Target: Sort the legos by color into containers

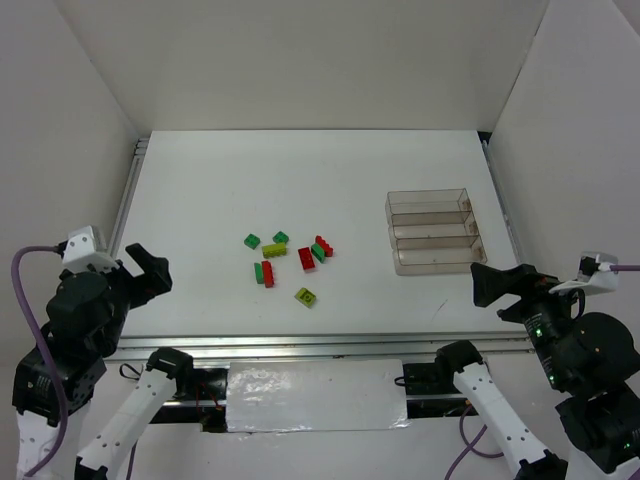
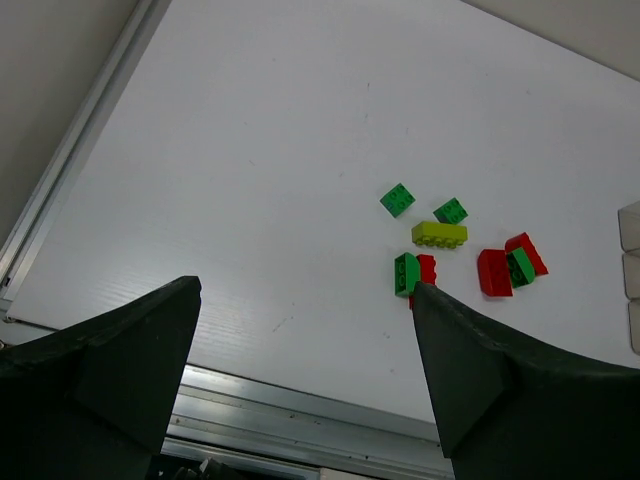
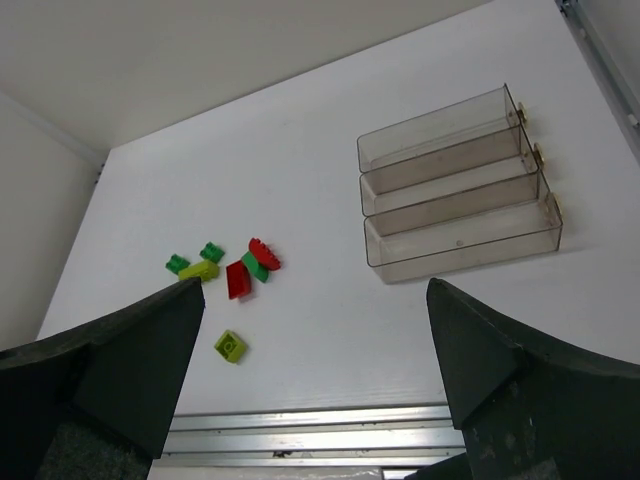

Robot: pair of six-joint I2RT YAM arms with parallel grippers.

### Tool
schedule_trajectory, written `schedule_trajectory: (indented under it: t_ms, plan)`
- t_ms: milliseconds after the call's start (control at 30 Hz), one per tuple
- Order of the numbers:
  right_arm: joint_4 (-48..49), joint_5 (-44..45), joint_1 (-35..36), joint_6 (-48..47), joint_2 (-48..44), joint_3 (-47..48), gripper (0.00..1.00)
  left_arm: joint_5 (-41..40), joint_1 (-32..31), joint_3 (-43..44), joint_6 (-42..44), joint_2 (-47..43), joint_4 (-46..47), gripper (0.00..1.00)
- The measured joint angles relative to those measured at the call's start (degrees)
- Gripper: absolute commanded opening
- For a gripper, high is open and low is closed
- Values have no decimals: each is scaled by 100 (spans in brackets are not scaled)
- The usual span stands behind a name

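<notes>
My left hand (image 1: 148, 262) hangs over the near-left corner of the desk (image 1: 200, 190). Its two dark fingers are spread wide with nothing between them. My right hand (image 1: 482, 284) sits at the near-right edge, equally wide and also holding nothing, just near of the containers (image 1: 440, 255).

The legos (image 1: 285, 262) lie loose on the white desk a little left of centre, well apart from both hands and all outside the trays. I count nine small studded bricks. Two dark green squares (image 1: 251, 241) sit at the far side of the group, with a longer yellow-green brick (image 1: 275, 250) just near of them. Nearer me a green brick (image 1: 259, 271) and a red brick (image 1: 268, 274) lie side by side, touching. To their right a red pair (image 1: 306, 258) is packed together with another green piece (image 1: 317, 252) wedged between them. A lone yellow-green square (image 1: 307, 296) lies nearest me, apart from the rest.

The containers are three narrow, clear, slightly smoky trays joined along their long sides into one block. They sit right of centre, with their long sides running left to right.
</notes>
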Motion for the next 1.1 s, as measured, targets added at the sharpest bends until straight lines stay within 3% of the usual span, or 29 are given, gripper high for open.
schedule_trajectory:
  t_ms: [233,433,533,800,967,1100]
  plan:
    - [227,-308,0,-144,-175,-131,100,114,0,-142,0,42,96,100]
    - [1119,-1910,-2,-341,-44,-1281,99,166,0,-658,-4,26,586,99]
    - [1733,-2625,258,-334,960,-1899,100,142,0,-1023,-11,105,765,100]
    - [2691,-1665,3021,-595,4452,-1982,96,76,2,-1259,-26,540,1080,99]
    - [3316,-1095,3698,-1075,6494,-1644,94,57,2,-1296,-28,407,1126,99]
    - [3532,-791,3998,-1311,7442,-1615,91,57,2,-1298,-28,232,1174,100]
